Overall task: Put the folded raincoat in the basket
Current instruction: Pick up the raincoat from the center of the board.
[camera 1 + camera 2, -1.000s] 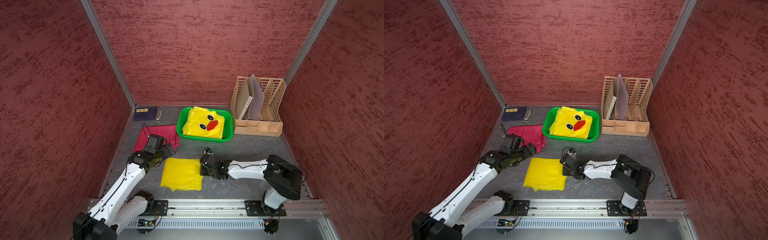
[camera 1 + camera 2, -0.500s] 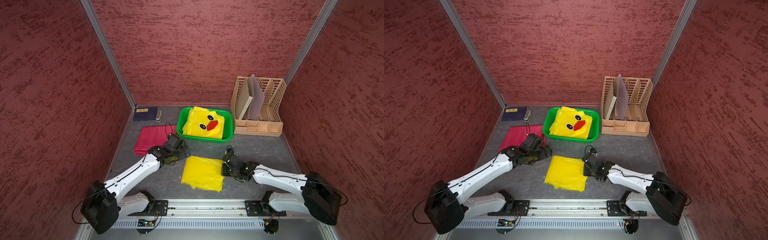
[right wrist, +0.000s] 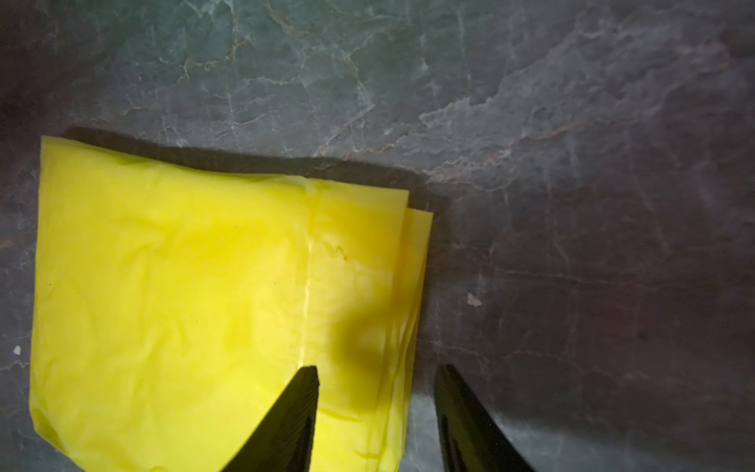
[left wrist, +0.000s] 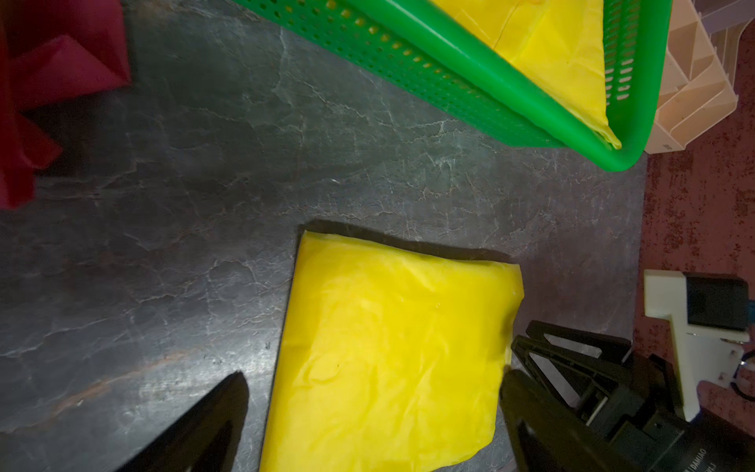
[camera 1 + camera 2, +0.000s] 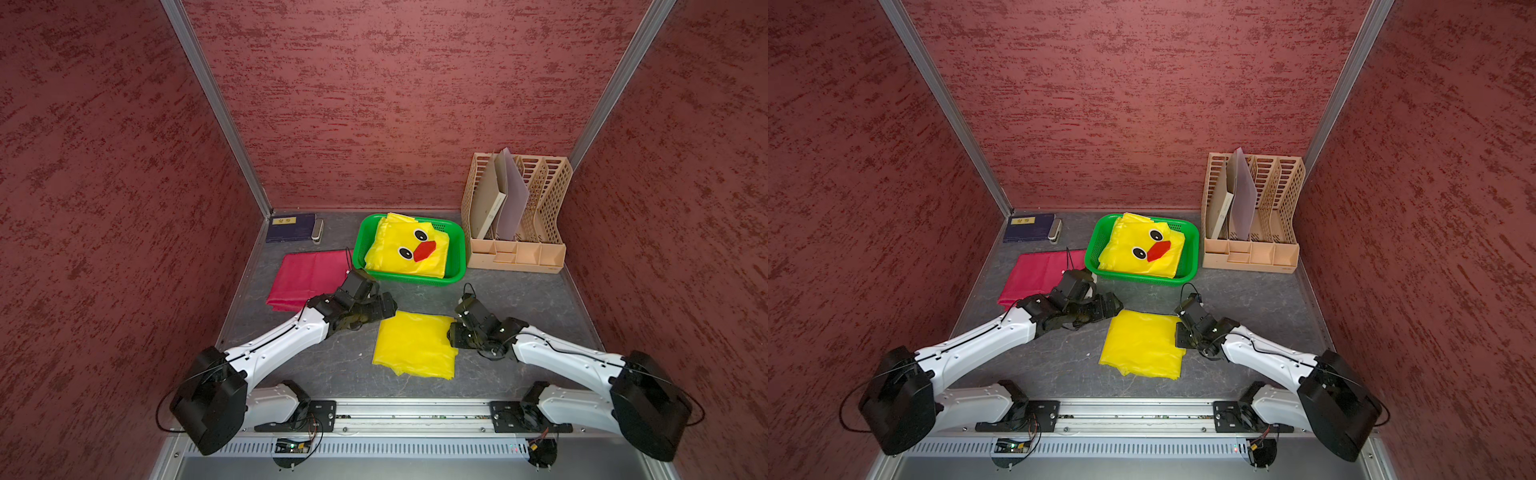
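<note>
A folded plain yellow raincoat (image 5: 415, 347) (image 5: 1144, 345) lies flat on the dark table, in front of the green basket (image 5: 411, 279) (image 5: 1133, 277). The basket holds another yellow raincoat with a duck face (image 5: 409, 249). My left gripper (image 5: 387, 308) (image 4: 374, 392) is open and well above the plain raincoat's far left corner, its wide jaws spanning the sheet (image 4: 388, 359). My right gripper (image 5: 451, 334) (image 3: 378, 372) is open at the right edge. One finger hangs over the raincoat (image 3: 184, 306), the other over bare table, and neither pinches it.
A folded red cloth (image 5: 307, 274) lies left of the basket. A dark blue book (image 5: 289, 227) with a small grey object (image 5: 318, 229) sits at the back left. A beige lattice file rack (image 5: 519, 232) stands at the back right. Red walls close in three sides.
The right gripper dragged the plain yellow raincoat to the right, then opened and let it go. The left arm swung right, from over the red cloth to the raincoat's corner.
</note>
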You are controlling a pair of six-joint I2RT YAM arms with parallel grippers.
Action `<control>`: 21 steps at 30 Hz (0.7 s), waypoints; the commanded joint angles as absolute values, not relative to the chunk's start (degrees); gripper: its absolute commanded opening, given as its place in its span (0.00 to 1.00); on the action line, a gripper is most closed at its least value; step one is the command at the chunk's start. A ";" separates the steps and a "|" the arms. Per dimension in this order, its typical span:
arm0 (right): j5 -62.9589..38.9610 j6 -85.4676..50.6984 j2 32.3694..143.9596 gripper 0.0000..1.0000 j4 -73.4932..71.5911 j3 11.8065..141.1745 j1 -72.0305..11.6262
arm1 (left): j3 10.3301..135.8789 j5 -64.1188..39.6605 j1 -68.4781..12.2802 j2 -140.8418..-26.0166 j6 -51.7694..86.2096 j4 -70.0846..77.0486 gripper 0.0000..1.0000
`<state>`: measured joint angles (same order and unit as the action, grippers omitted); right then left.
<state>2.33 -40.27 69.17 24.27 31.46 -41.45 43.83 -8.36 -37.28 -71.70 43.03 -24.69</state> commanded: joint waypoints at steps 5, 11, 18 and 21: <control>2.06 -45.04 66.49 0.71 33.24 35.52 -41.04 | 41.90 -13.11 -39.84 -74.50 40.52 -23.12 1.00; 0.69 -50.03 58.75 0.98 35.30 32.31 -41.04 | 40.83 -12.59 -41.66 -74.58 40.08 -26.07 1.00; 2.85 -52.19 51.56 0.98 36.73 29.50 -41.04 | 38.14 -14.62 -41.83 -72.65 38.76 -26.92 1.00; 0.09 -51.52 51.90 0.98 35.19 28.69 -41.06 | 36.54 -15.45 -41.89 -72.25 38.50 -25.94 1.00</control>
<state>1.48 -50.83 51.94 35.40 29.52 -41.41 37.74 -14.04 -41.60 -73.38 39.99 -26.06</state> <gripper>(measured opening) 0.984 0.996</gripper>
